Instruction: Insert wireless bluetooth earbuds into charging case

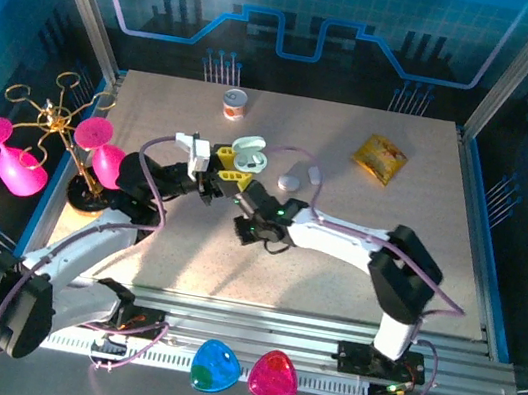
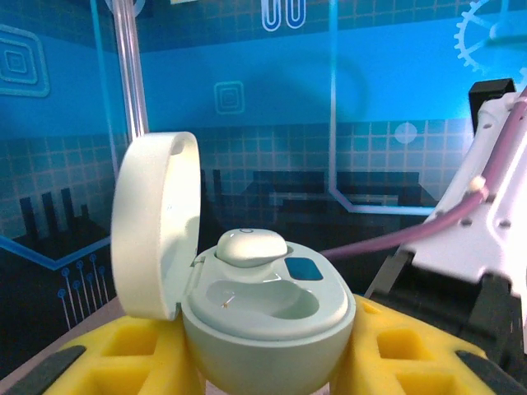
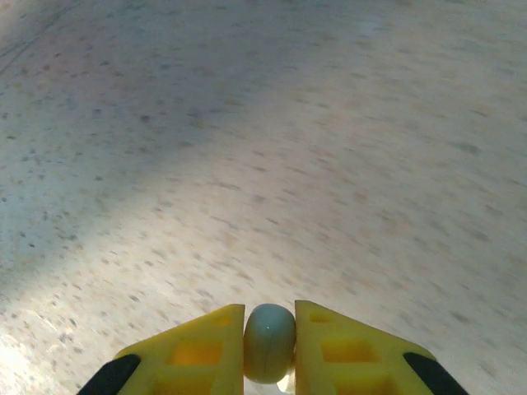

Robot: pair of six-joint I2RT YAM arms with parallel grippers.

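Observation:
My left gripper (image 2: 268,366) is shut on the charging case (image 2: 268,329), which sits between its yellow fingers (image 2: 123,354) with the lid (image 2: 156,222) swung open to the left. One pale earbud (image 2: 251,245) sits in the far socket; the near socket (image 2: 263,298) is empty. In the top view this case (image 1: 249,154) is at mid-table. My right gripper (image 3: 269,333) is shut on a second small rounded earbud (image 3: 269,344) above bare tabletop. In the top view it (image 1: 242,226) hangs just in front of the case.
A closed white case (image 1: 291,181) and a small white piece (image 1: 315,174) lie right of the held case. A small can (image 1: 235,104) and a yellow packet (image 1: 380,158) sit farther back. A gold rack with pink glasses (image 1: 51,137) stands at the left edge. The right arm (image 2: 486,230) is close on the right.

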